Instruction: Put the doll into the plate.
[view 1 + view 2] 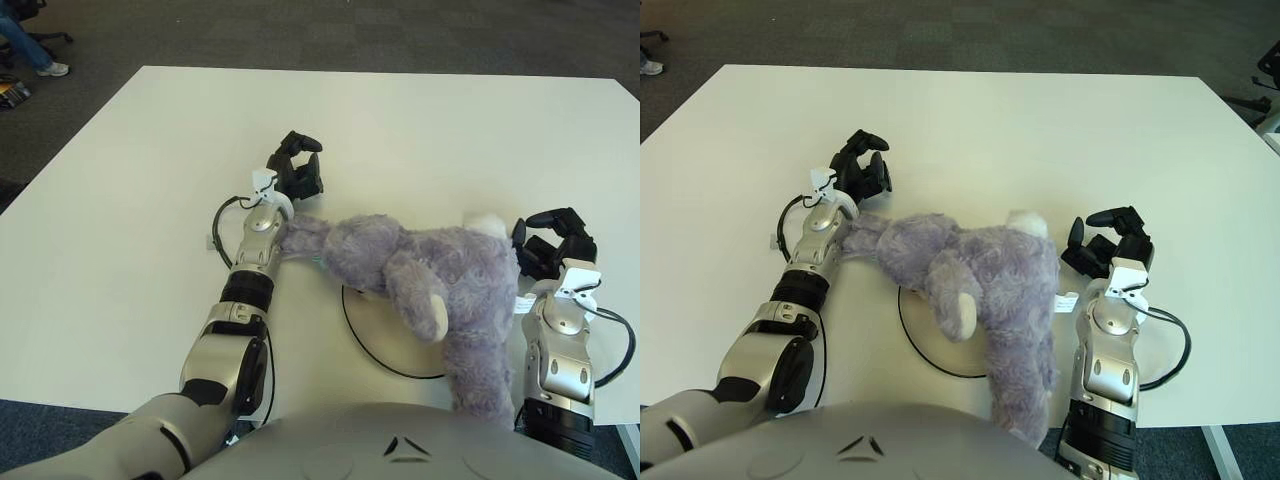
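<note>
A big purple plush doll (440, 285) sprawls across a white plate (392, 345) with a dark rim near the table's front edge, hiding most of the plate. One plush limb reaches left to my left forearm. My right hand (555, 248) shows just right of the doll, apart from it, its fingers loosely curled and holding nothing. My left hand (298, 168) shows further back on the left, beyond the doll's limb, fingers curled around nothing.
The white table (150, 170) spreads out on all sides, with dark carpet beyond its edges. A white tag (1068, 300) lies on the table between the doll and my right arm. A seated person's legs (25, 45) show at the far left.
</note>
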